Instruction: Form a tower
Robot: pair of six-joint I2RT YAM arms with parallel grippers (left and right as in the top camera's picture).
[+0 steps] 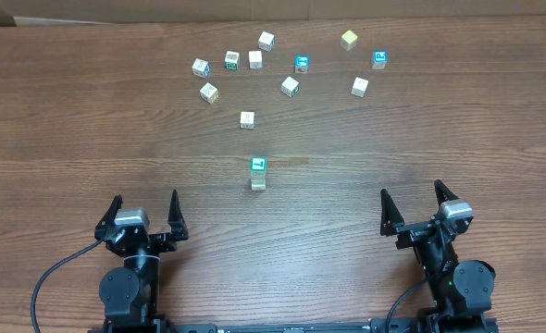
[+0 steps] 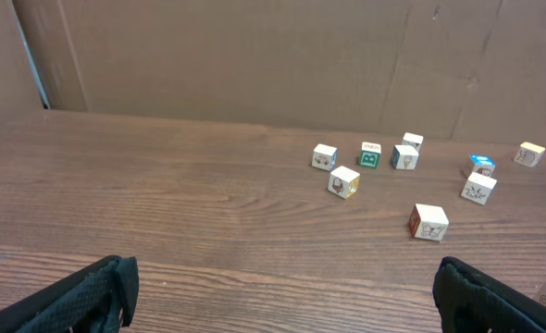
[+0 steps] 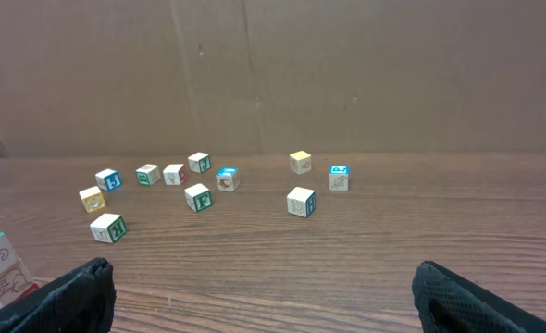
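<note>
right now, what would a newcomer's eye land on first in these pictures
The tower, a short narrow stack with a teal-green top face, stands alone midway across the table. Beyond it, loose cubes lie scattered toward the far edge. At the near edge, the left claw and right claw both sit open and empty.

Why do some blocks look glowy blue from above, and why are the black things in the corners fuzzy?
Overhead: the top of the tower and two blue cubes glow washed-out, likely glare. Left wrist: the left gripper shows fingers near the lens, dark and soft. Right wrist: the right gripper likewise; the tower is cut off at left.
</note>
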